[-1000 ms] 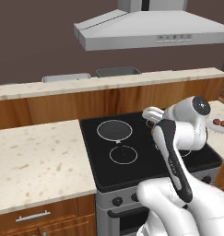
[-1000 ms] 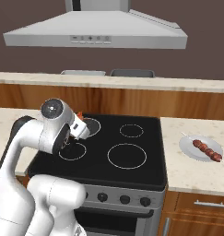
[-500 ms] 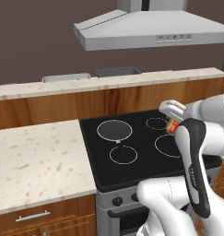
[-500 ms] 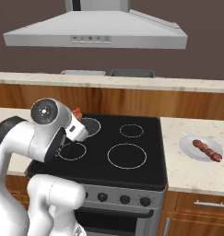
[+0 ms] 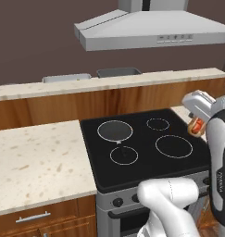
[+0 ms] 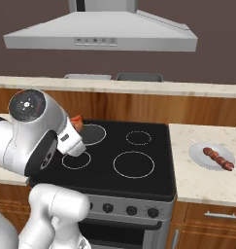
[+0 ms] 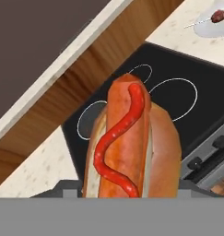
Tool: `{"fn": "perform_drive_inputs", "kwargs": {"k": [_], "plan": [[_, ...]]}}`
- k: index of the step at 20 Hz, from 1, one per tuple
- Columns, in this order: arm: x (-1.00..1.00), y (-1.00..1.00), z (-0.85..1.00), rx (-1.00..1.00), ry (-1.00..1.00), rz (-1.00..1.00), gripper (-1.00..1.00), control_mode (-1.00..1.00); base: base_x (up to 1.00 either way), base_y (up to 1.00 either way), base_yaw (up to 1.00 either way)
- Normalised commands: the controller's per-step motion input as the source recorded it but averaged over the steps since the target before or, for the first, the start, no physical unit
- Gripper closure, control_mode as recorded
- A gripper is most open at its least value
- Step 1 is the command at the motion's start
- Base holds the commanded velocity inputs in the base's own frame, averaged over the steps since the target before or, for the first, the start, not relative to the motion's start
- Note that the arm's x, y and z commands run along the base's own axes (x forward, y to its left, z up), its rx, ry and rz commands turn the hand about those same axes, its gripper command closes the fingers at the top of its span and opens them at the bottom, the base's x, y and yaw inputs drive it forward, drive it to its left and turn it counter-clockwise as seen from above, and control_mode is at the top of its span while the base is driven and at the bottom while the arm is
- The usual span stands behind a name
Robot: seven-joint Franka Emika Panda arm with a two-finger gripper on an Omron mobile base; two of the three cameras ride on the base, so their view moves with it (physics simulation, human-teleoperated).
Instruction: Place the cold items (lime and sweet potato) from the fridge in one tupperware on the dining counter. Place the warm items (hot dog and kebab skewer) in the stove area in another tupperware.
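A: Fingers are clamped on the hot dog, carried above the stove.

B: Its long axis runs straight out from them; the tupperware lies beyond, on the raised dining surface.

Even flat rendered light, no glare. No visible shadow under hood. All views sharp, no blur, no edge distortion.
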Motion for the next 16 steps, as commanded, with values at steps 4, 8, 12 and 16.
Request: {"fn": "perform_drive_inputs", "kwargs": {"k": [4, 8, 12, 16], "plan": [[-0.22, 0.0, -0.02, 0.0, 0.0, -0.04, 1.0, 1.0, -0.71, -0.07, -0.16], [0.0, 0.0, 0.0, 0.0, 0.0, 0.0, 1.0, 1.0, -0.67, -0.66, -0.26], [0.0, 0.0, 0.0, 0.0, 0.0, 0.0, 1.0, 1.0, -0.17, -1.0, -0.11], [0.0, 0.0, 0.0, 0.0, 0.0, 0.0, 1.0, 1.0, 0.0, -1.0, -0.01]]}}
